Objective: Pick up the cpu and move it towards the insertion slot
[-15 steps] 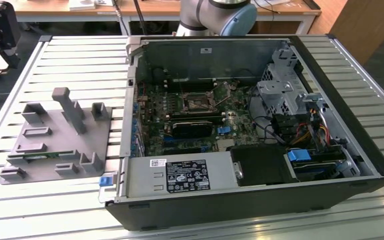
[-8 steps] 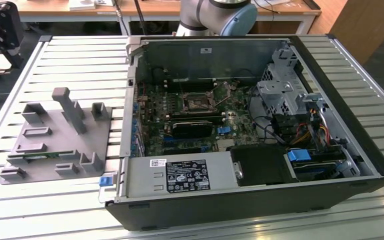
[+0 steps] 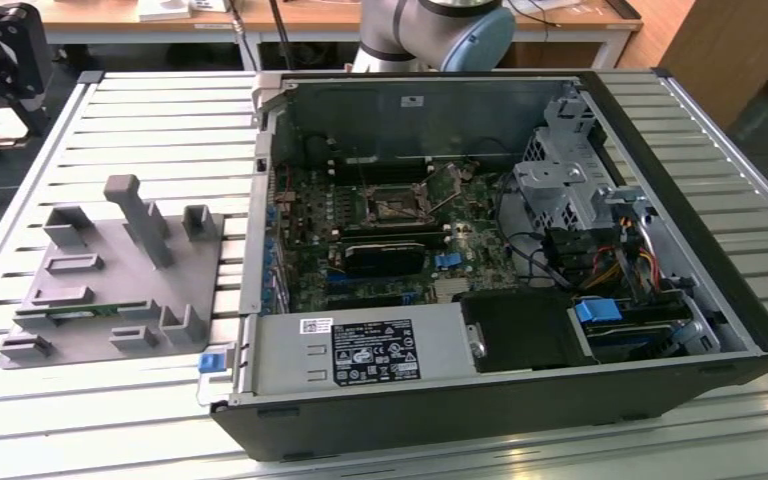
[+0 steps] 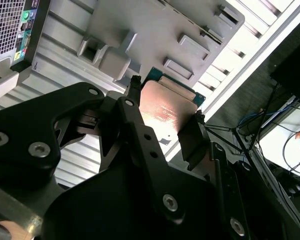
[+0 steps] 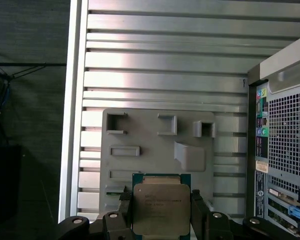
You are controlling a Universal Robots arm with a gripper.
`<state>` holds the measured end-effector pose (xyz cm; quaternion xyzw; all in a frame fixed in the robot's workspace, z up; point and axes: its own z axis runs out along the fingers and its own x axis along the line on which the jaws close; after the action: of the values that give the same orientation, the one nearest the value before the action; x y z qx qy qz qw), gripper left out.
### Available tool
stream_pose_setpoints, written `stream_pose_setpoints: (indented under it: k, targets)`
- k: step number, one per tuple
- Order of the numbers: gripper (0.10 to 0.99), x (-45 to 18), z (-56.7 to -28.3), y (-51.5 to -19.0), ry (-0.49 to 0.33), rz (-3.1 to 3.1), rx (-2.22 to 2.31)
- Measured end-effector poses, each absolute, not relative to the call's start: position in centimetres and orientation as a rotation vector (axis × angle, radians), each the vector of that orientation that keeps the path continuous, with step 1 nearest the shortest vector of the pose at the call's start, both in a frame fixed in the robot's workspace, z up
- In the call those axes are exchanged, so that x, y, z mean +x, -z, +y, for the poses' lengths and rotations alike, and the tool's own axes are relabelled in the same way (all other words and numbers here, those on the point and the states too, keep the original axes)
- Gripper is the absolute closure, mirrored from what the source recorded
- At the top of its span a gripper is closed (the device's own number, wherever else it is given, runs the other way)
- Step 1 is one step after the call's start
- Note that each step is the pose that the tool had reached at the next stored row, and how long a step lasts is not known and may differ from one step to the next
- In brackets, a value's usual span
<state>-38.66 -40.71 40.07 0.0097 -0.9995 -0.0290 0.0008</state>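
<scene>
The cpu (image 5: 161, 209) sits in the claw (image 5: 161, 202), clamped by two opposite edges with its silvery top facing the first wrist camera. The two black fingers (image 5: 126, 210) are closed only to the chip's width and carry nothing else. Gripping by the edges presumably leaves the contact side untouched and keeps the chip flat for seating. In the second wrist view the cpu (image 4: 167, 111) spans the gap in the claw (image 4: 166, 100).

Beyond the chip lies the grey plastic fixture (image 5: 155, 150), resting on the slatted metal table (image 5: 165, 70). The chip appears to hang above the fixture's edge and not in a recess. Most of the recesses look vacant. One slot holds a narrow green memory stick (image 3: 84, 312).

Beside the fixture stands the open computer case (image 3: 704, 240), lying on its side. Inside it, on the main board, is the insertion slot (image 3: 395, 205), a small dark square in a metal frame with nothing in it. A long black module (image 3: 384, 255) lies just beside it. The chip is well apart from that slot.
</scene>
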Motion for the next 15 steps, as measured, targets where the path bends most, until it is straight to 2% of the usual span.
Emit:
stream_pose_setpoints:
  k: [15]
  targets:
    - [0.541,-38.13,-40.71,-40.06,0.091,-3.139,0.030]
